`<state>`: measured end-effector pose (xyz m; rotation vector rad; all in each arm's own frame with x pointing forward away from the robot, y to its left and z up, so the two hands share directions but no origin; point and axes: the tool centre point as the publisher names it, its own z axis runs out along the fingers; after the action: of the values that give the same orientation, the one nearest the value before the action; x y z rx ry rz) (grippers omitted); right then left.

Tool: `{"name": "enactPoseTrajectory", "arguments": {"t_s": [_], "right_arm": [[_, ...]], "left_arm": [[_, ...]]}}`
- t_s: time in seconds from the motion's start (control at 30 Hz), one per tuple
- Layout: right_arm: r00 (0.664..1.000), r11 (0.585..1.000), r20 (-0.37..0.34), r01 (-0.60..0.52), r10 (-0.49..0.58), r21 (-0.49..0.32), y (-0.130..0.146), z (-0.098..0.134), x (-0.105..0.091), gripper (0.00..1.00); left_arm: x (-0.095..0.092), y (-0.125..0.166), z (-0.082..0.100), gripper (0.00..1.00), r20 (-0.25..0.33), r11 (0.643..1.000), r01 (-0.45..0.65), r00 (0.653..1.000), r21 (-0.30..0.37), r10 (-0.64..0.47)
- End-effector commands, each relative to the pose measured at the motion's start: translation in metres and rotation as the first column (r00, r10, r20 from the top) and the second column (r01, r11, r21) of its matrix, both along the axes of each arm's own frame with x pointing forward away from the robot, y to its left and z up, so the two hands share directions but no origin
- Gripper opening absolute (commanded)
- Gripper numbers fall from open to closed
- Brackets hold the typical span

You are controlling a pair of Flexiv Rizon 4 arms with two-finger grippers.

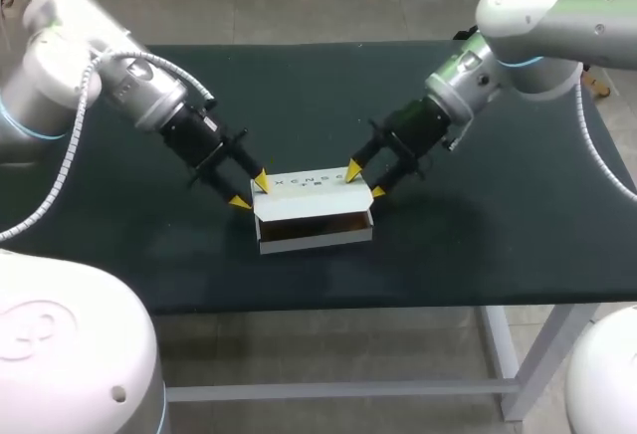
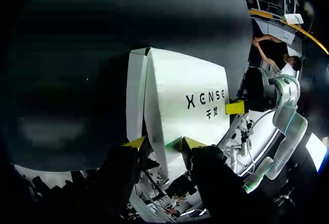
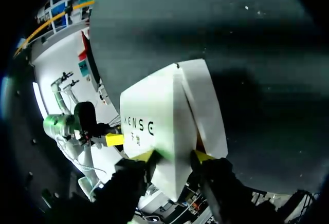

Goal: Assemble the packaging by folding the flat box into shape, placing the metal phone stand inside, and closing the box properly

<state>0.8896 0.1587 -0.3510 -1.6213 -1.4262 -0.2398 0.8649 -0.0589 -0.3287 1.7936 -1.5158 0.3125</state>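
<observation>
A white cardboard box [image 1: 317, 239] stands folded into shape at the middle of the dark table. Its printed lid [image 1: 311, 181] is raised, and a dark gap into the box shows under the lid's front edge. The metal phone stand is not visible. My left gripper [image 1: 250, 192] is at the box's left end, open, and its yellow tips straddle that end. In the left wrist view the lid [image 2: 185, 80] runs ahead from between my left gripper's [image 2: 163, 143] tips. My right gripper [image 1: 365, 181] stands the same way at the right end, open. The right wrist view shows the box [image 3: 154, 106] ahead of the right gripper [image 3: 175, 155].
The dark table [image 1: 498, 235] carries nothing else that I can see. Its front edge runs a short way in front of the box. Both arms slant in from the back corners toward the middle.
</observation>
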Motion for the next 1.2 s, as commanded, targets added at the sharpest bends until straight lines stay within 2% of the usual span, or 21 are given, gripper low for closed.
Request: {"name": "enactPoseTrajectory", "arguments": {"t_s": [0.03,0.43,0.83,0.87,0.97,1.0,1.1,1.2], "right_arm": [[1.0,1.0,0.005,0.001,-0.001,-0.005,0.002,-0.002,-0.001,0.49],[1.0,1.0,0.015,-0.004,0.004,-0.012,0.001,-0.005,-0.002,0.49],[1.0,1.0,0.024,-0.004,0.004,-0.019,0.001,-0.006,-0.003,0.55],[1.0,1.0,0.024,-0.004,0.004,-0.019,0.001,-0.006,-0.003,0.53],[1.0,1.0,0.024,-0.004,0.004,-0.019,0.001,-0.006,-0.003,0.53],[1.0,1.0,0.024,-0.004,0.004,-0.019,0.001,-0.006,-0.003,0.54],[1.0,1.0,0.024,-0.004,0.004,-0.019,0.001,-0.006,-0.003,0.54],[1.0,1.0,0.024,-0.004,0.004,-0.019,0.001,-0.006,-0.003,0.54]], "left_arm": [[-0.009,0.001,0.009,0.48,0.059,0.999,-0.032,0.998,0.022,0.031],[-0.02,0.013,0.017,0.49,0.204,0.995,-0.08,0.977,0.054,0.067],[-0.031,0.016,0.03,0.64,0.386,0.996,-0.042,0.923,0.078,0.008],[-0.031,0.016,0.031,0.66,0.404,0.995,-0.042,0.915,0.086,0.004],[-0.035,0.015,0.035,0.93,0.475,0.995,-0.013,0.879,0.104,-0.038],[-0.036,0.014,0.037,0.97,0.503,0.993,-0.011,0.863,0.118,-0.051],[-0.041,0.01,0.041,1.0,0.573,0.988,0.008,0.814,0.156,-0.097],[-0.046,0.006,0.048,1.0,0.645,0.979,0.032,0.748,0.202,-0.157]]}}
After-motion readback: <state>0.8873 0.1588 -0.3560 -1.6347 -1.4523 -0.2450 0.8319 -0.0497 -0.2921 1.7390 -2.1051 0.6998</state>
